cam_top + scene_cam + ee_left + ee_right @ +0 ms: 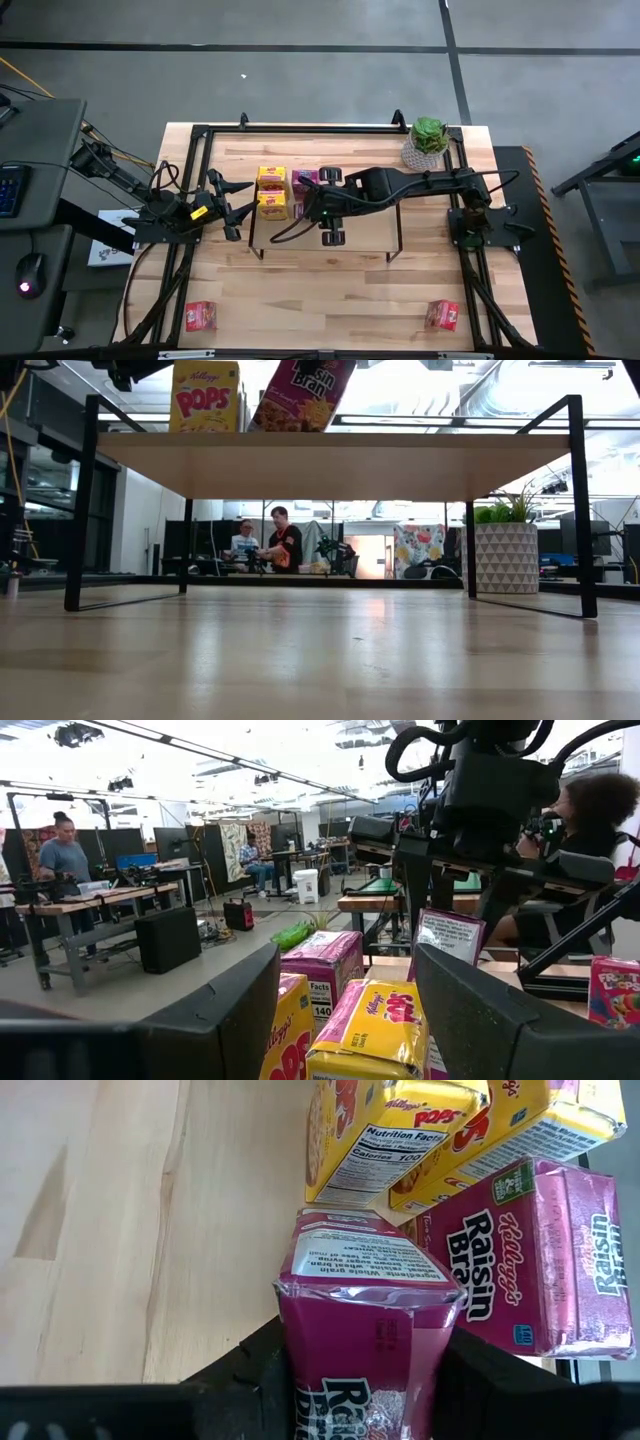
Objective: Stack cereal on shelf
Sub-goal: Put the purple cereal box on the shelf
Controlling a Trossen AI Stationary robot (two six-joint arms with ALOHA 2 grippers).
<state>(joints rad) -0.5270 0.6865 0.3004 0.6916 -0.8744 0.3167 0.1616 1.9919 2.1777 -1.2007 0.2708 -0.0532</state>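
Now right gripper [365, 1370] jaws clamped on glossy magenta cardboard box [365, 1320]; left gripper [236, 207] jaws apart.

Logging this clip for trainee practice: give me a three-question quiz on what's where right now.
1. True or false: the right hand grips a pink box.
2. How many red boxes sit on the table off the shelf?
3. The left hand is: A) open beside the yellow boxes B) holding the plant.

Key: 1 true; 2 two, one at each front corner; 3 A.
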